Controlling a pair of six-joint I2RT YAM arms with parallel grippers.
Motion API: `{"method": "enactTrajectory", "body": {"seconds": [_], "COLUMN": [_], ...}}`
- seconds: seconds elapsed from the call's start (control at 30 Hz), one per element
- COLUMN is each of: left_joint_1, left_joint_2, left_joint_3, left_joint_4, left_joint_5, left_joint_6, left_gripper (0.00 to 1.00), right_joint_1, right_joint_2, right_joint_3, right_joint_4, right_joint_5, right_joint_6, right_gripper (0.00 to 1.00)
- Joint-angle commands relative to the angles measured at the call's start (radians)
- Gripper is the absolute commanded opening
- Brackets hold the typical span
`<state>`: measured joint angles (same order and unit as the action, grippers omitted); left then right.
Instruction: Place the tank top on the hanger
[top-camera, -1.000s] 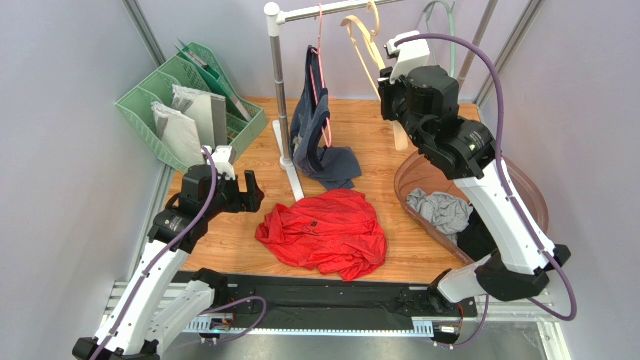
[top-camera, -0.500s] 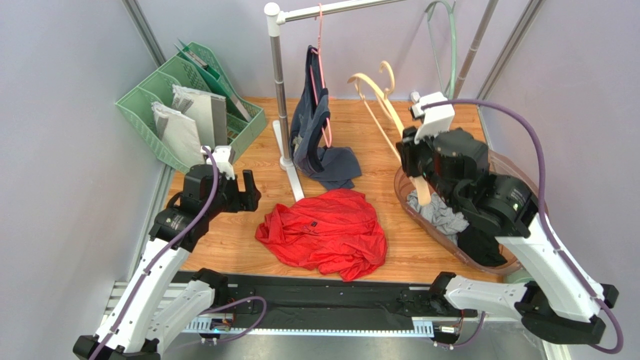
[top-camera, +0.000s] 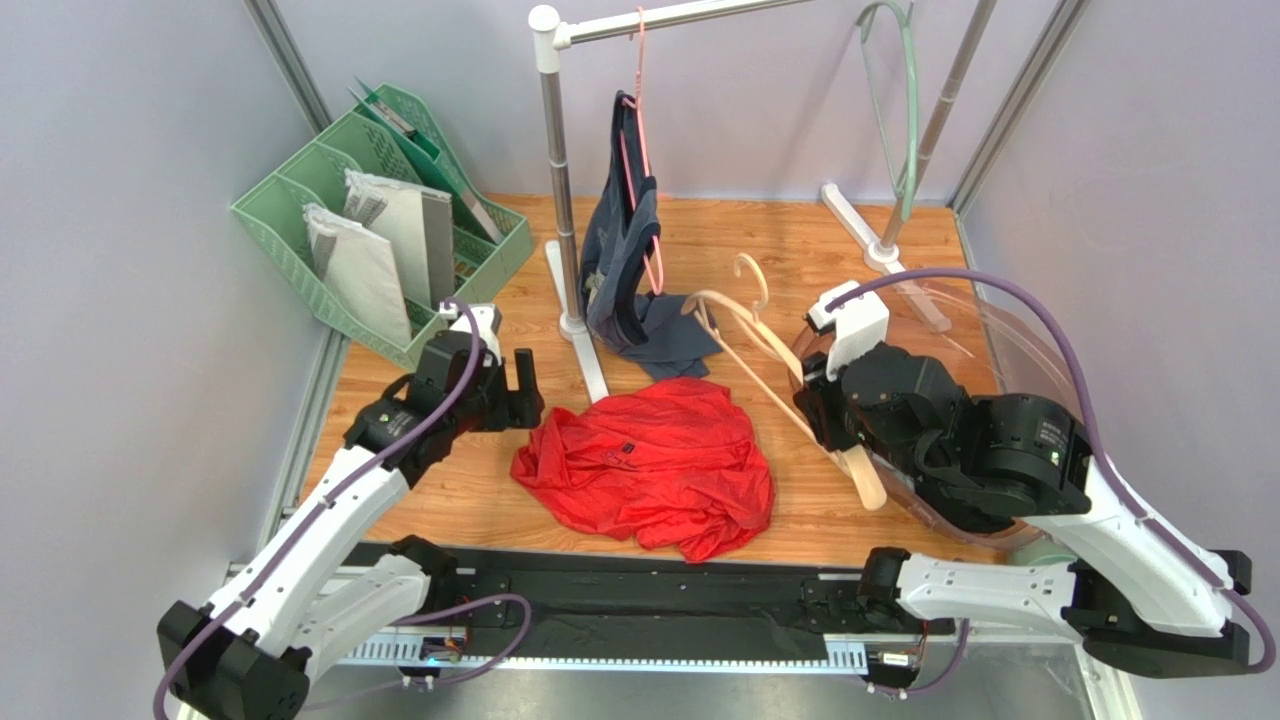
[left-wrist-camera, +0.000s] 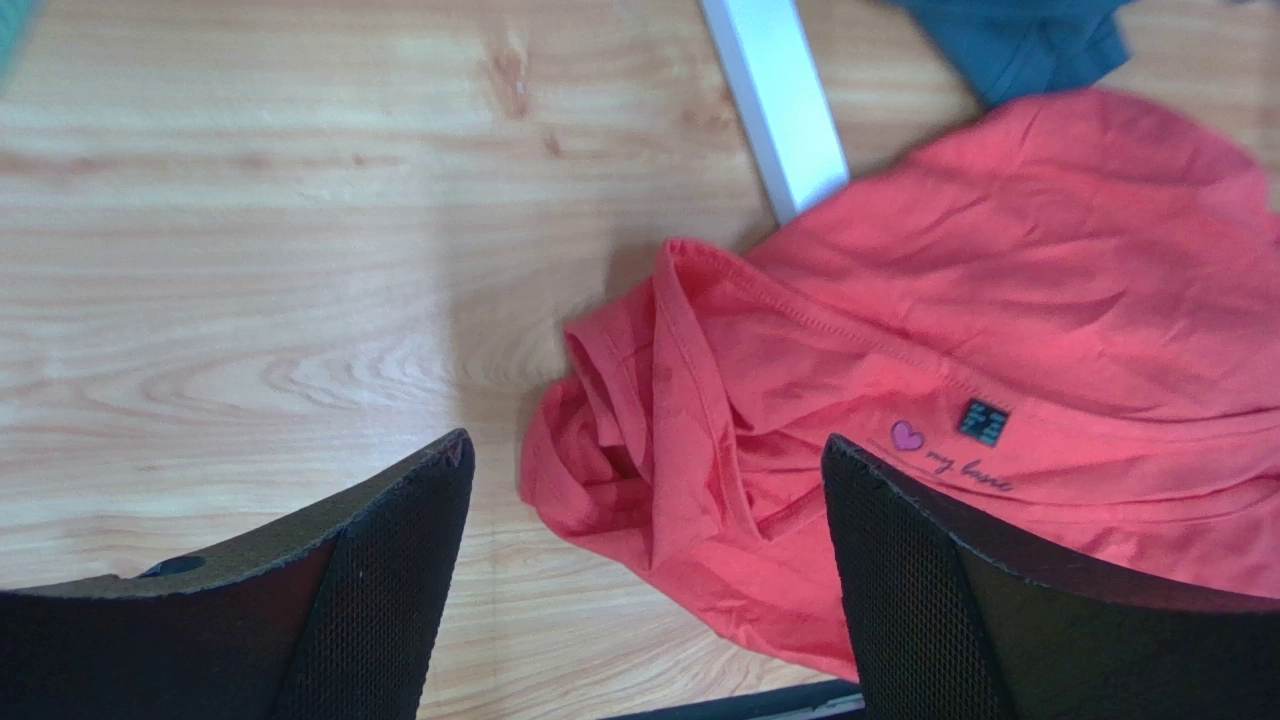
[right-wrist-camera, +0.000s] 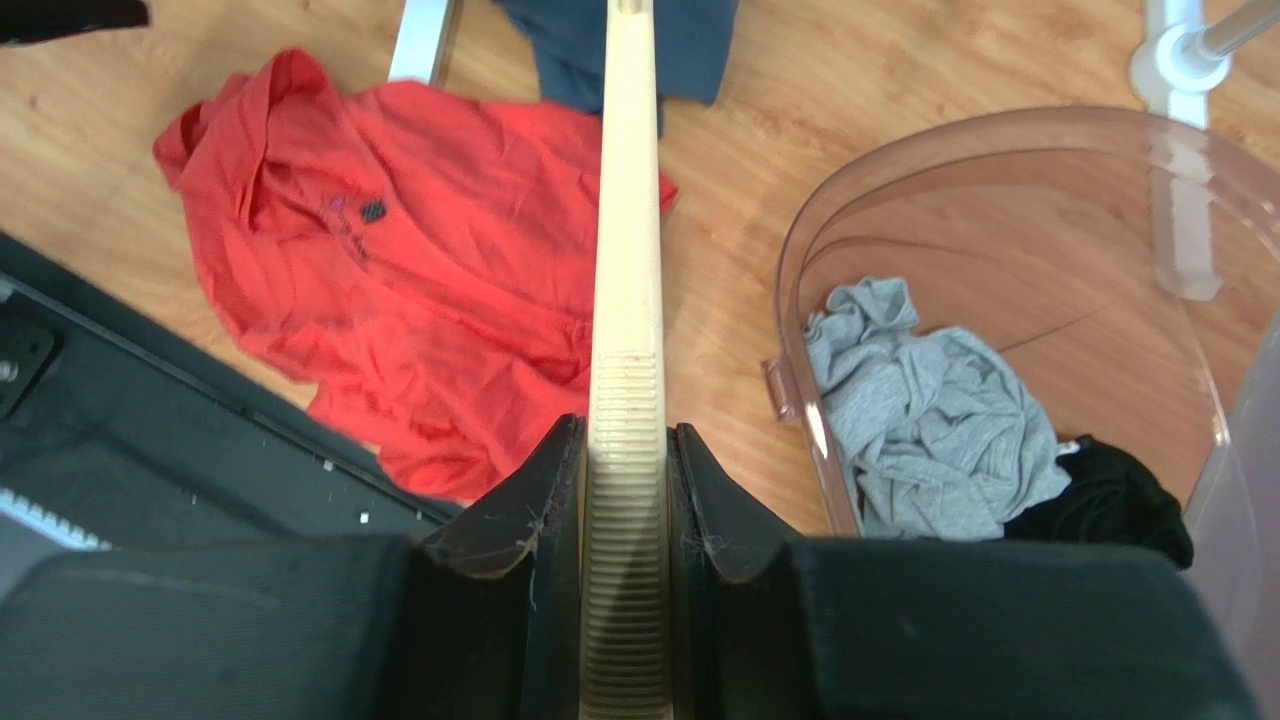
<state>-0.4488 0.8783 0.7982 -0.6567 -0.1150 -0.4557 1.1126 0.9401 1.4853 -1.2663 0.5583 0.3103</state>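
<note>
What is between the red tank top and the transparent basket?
The cream hanger, clamped in the right gripper, above bare wooden table between tank top and basket; the right wrist view shows it clearly.

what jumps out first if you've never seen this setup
The red tank top, crumpled at the middle of the table. Then the cream hanger, clamped in the right end effector just right of it, and the left end effector hovering open over the top's left edge.
</note>
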Motion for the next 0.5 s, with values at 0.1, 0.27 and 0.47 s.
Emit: {"method": "enactTrajectory", "body": {"seconds": [0.1, 0.27, 0.47], "left_joint_1": [-0.002, -0.002, -0.002], "left_joint_2": [0.040, 0.093, 0.207], "left_joint_3": [-0.111, -0.137, -0.099], "left_joint_4": [0.193, 0.261, 0.276], "left_joint_5": [0.103, 0.130, 0.083], "left_joint_6": [-0.093, -0.115, -0.086], "left_gripper": [0.91, 0.92, 0.87], "right_joint_1": [0.050, 0.053, 0.052], "right_joint_2": [-0.055, -0.093, -0.127], "right_joint_3": [0.018, 0.004, -0.080], "right_joint_4": [-0.131, -0.117, -0.035], "right_joint_5": [-0.104, -0.234, -0.353], "right_joint_6": [0.064, 0.039, 0.019], "right_gripper": [0.00, 0.00, 0.00]}}
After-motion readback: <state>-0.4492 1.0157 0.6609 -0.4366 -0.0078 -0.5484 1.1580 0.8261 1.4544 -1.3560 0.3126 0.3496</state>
